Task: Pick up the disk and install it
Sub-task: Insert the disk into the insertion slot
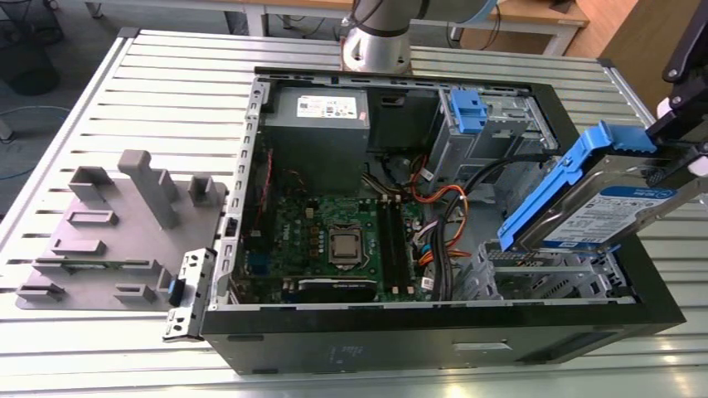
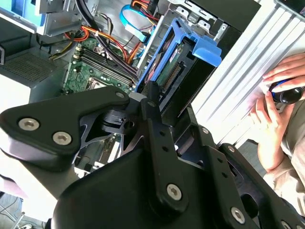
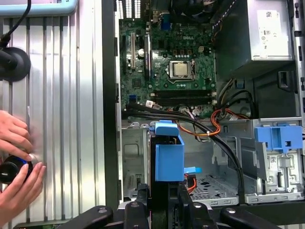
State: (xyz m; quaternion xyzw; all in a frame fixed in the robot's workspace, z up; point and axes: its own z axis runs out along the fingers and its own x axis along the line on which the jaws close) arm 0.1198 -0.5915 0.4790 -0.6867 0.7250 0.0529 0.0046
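Blue-railed disk (image 1: 603, 207) is held clamped in the jaws, tilted, above the open case's (image 1: 443, 348) corner at the exterior view's right. An open metal drive cage (image 3: 135, 162) lies beneath it, with cables (image 3: 167, 116) along the cage's edge. A hand (image 3: 19, 157) rests on the bench (image 3: 62, 95) outside the case wall.

An open computer case (image 1: 387, 340) lies on the slatted bench (image 1: 166, 83), its green motherboard (image 1: 321, 215) and grey power supply (image 1: 315, 124) exposed. A grey holder block (image 1: 122, 224) stands near the bench's edge on the exterior view's left.
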